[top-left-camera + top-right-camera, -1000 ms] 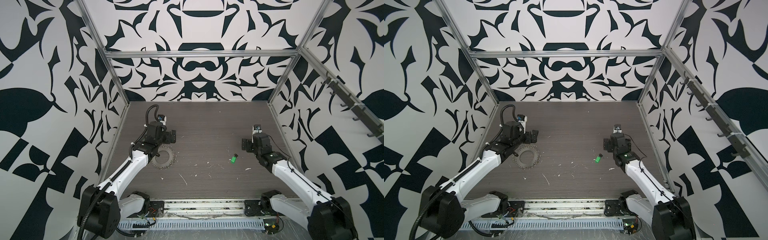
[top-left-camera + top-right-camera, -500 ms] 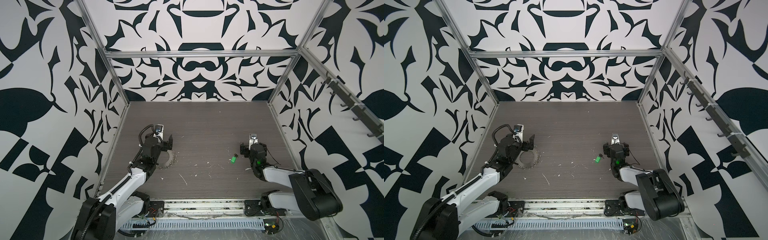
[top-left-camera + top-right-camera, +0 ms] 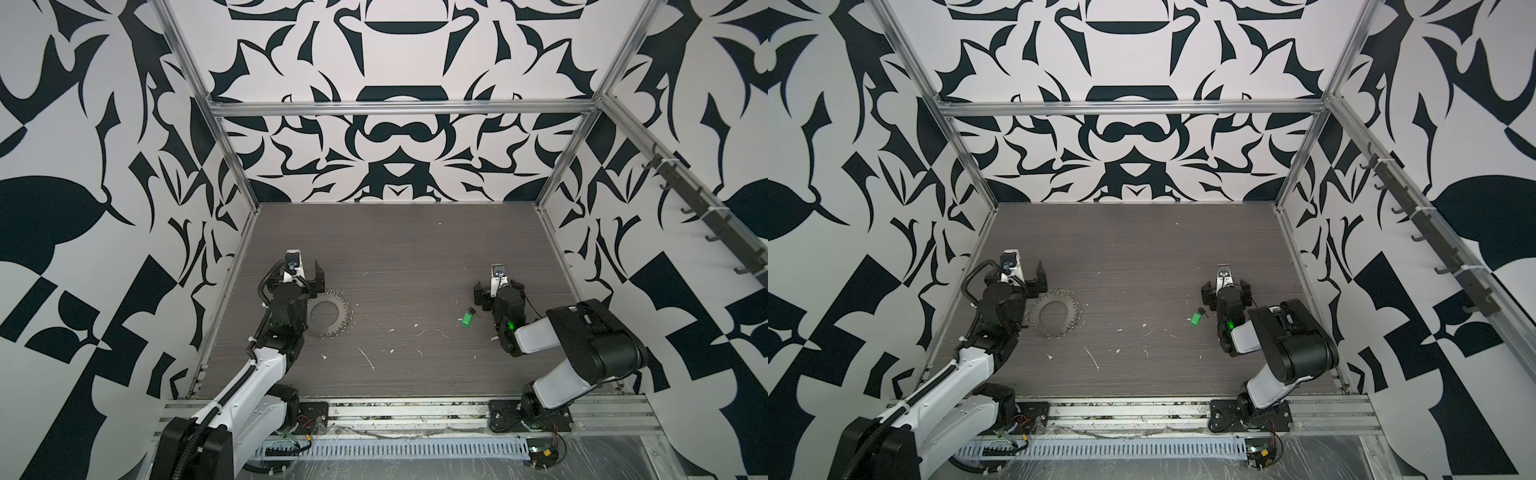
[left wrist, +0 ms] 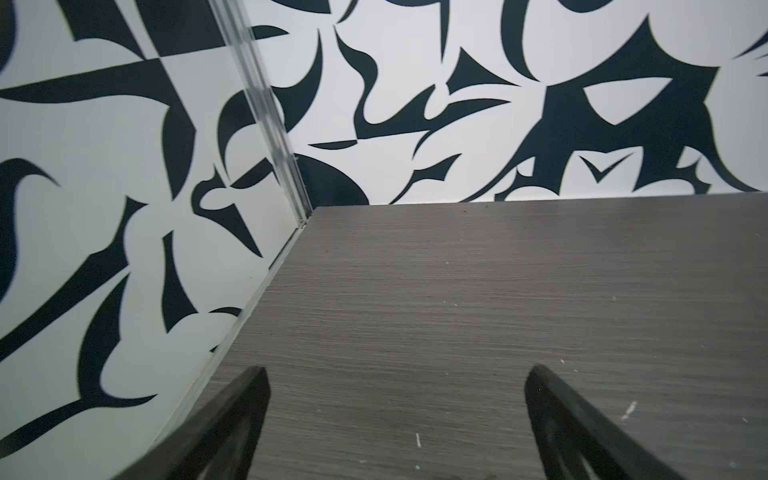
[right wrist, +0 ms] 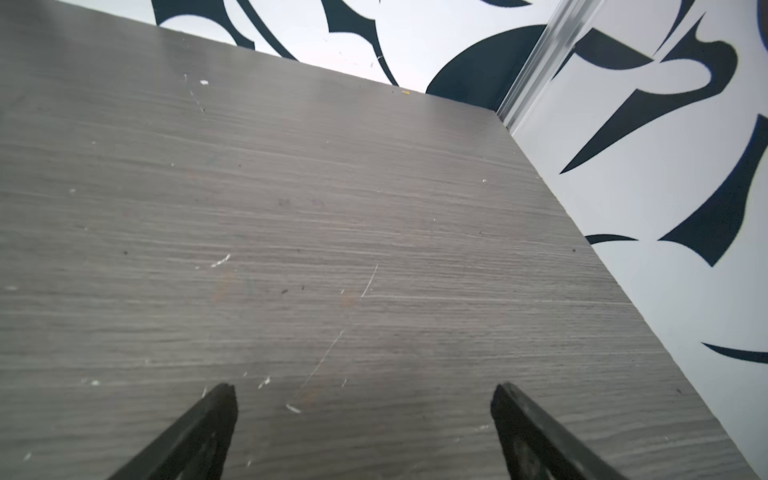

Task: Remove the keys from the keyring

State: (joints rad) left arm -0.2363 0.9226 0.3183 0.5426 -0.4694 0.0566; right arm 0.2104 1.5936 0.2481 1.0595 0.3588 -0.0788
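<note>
I am seeing both jaws gaping wide and empty, keys (image 3: 467, 319) lying askew on the table (image 3: 415, 257) just left of the right jaws, well apart from the keyring (image 3: 330, 318) beside the left arm (image 3: 266, 365).

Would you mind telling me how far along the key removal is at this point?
Done: the keys lie loose on the table, clear of the keyring. In hand: nothing; the left tool and right tool are open and empty. Left: apparently nothing, since only wire loops fringe the ring.
</note>
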